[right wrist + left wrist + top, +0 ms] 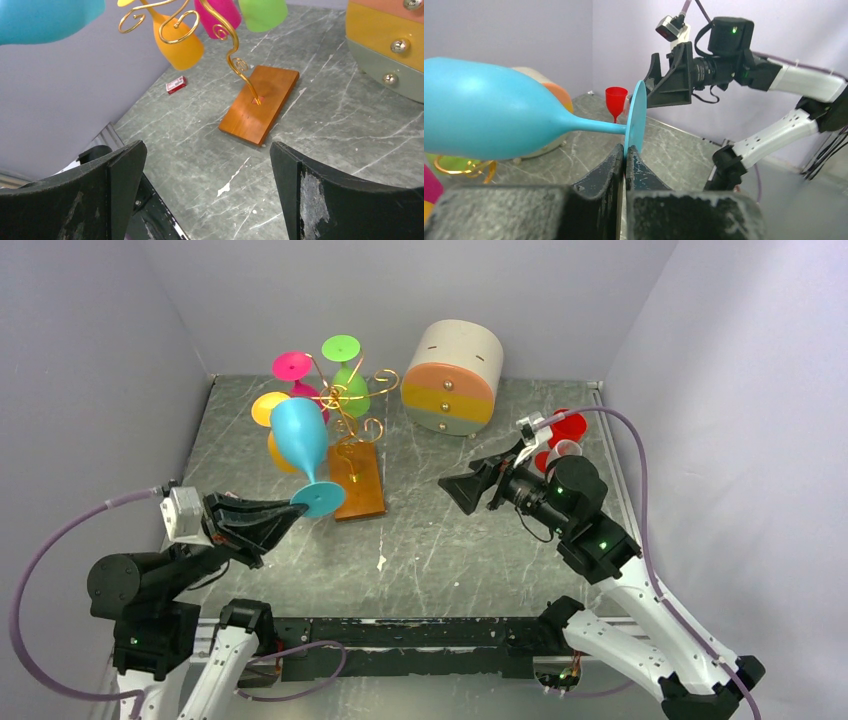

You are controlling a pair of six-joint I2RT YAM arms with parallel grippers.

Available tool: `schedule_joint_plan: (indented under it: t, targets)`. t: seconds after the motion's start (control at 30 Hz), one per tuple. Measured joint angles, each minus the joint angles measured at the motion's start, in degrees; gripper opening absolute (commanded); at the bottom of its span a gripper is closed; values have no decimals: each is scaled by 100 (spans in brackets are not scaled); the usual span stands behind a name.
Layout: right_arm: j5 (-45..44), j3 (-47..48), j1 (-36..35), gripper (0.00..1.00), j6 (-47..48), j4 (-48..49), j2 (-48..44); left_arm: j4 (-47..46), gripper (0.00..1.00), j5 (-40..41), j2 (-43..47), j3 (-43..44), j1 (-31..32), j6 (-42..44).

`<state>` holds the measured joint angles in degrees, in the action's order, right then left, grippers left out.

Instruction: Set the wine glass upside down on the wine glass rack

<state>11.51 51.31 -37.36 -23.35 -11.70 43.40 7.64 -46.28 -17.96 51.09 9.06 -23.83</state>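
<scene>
Top view: the left hand [297, 508] pinches the foot of the blue wine glass [298, 435], holding it tilted above the bench [450, 550], just beside the wine glass rack [352, 410]. The right hand [462, 490] is spread and empty.

Left wrist view: the jaws press only on the foot's thin edge. The glass looks light, stiff and slick, so it may pivot; the stem seems a surer hold.

Right wrist view: the rack's curls carry other glasses.

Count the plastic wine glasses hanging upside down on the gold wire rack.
3: a pink plastic wine glass back left, a green one back right, an orange one front left, partly behind the held blue wine glass.
</scene>
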Motion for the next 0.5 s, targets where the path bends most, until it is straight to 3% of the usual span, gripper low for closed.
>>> schedule_joint_plan:
  t: [0.5]
  targets:
    - [-245,-98,0,100,-7,-20,-17,1810,7,1196,-249,935,-26,-2107]
